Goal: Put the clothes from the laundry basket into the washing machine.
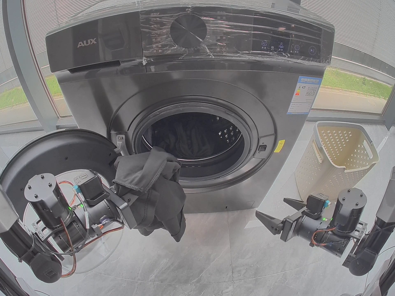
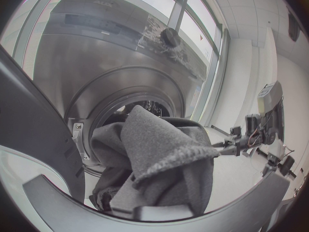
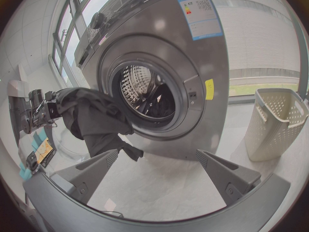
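Far left: washer door (image 1: 49, 157) is swung fully open, with my left gripper (image 1: 132, 212) in front of it. Left fingers are pinching a dark grey garment (image 1: 152, 186). The fabric is bunched over them, so the wrist view shows cloth (image 2: 161, 152) draped across the fingers.

The garment hangs at the lower-left edge of the drum opening (image 1: 193, 140). Its upper fold overlaps the door ring in the head view; can't tell if it actually touches the ring. The loose end dangles clear of the floor (image 1: 214, 251).

Centre: washing machine (image 1: 205, 83), front facing me. Dark clothes (image 1: 187, 138) lie inside the drum, also visible from the right wrist (image 3: 157, 103).

Right of the machine's front, low down: my right gripper (image 1: 270, 207), fingers spread wide, hovering over the floor tiles, well apart from the garment.

Far right: cream laundry basket (image 1: 329, 169) stands upright on the floor just beside the machine's right side, behind the right gripper.
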Robot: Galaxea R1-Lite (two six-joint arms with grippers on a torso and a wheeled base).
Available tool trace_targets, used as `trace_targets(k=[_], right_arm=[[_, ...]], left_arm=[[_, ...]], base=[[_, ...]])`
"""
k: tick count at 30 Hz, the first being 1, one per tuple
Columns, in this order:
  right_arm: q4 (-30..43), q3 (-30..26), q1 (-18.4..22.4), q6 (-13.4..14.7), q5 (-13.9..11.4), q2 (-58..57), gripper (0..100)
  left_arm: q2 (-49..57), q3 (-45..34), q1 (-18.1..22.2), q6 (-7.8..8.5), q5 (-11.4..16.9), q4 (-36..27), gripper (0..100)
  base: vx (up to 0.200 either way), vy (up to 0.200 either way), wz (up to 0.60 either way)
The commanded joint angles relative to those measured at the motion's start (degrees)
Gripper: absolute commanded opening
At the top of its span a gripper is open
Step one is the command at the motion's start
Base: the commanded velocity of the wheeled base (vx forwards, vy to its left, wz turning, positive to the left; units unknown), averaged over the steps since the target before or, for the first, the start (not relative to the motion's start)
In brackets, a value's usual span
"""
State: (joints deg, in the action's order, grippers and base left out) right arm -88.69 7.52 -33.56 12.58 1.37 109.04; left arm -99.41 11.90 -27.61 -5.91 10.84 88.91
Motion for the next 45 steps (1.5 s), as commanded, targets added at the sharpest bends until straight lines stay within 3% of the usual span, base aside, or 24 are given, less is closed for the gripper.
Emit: trace_targets(k=[1, 8, 26, 36, 40, 42, 45], right_arm=[[0.00, 2.23, 2.62, -1.42, 0.74, -0.50, 100], [-0.08, 2.32, 1.74, -1.51, 0.83, -0.41, 100], [0.00, 2.23, 1.48, -1.42, 0.74, -0.32, 100], [-0.08, 1.36, -2.74, -1.33, 0.83, -0.59, 100], [0.00, -0.23, -6.43, -1.33, 0.83, -2.17, 100], [0.00, -0.67, -7.84, -1.33, 0.92, -2.17, 100], [-0.08, -0.58, -9.15, -1.24, 0.92, -1.73, 100]], left_arm=[[-4.38, 0.49, 0.01, 1.96, -1.52, 0.04, 0], [-5.35, 1.02, 0.01, 2.22, -1.52, 0.04, 0], [-5.53, 0.32, -0.69, 2.40, -1.43, 0.13, 0], [-5.18, -0.03, -2.71, 2.48, -1.78, 0.13, 0], [-6.05, 1.99, -3.33, 2.48, -3.89, 0.22, 0], [-9.57, 4.63, -3.59, 2.48, -6.97, 0.22, 0], [-12.12, 6.21, -3.59, 2.57, -6.79, 0.13, 0]], base=[[0.000, 0.000, 0.00], [0.171, 0.000, 0.00], [0.033, 0.000, 0.00], [0.000, 0.000, 0.00], [0.000, 0.000, 0.00], [0.000, 0.000, 0.00], [0.000, 0.000, 0.00]])
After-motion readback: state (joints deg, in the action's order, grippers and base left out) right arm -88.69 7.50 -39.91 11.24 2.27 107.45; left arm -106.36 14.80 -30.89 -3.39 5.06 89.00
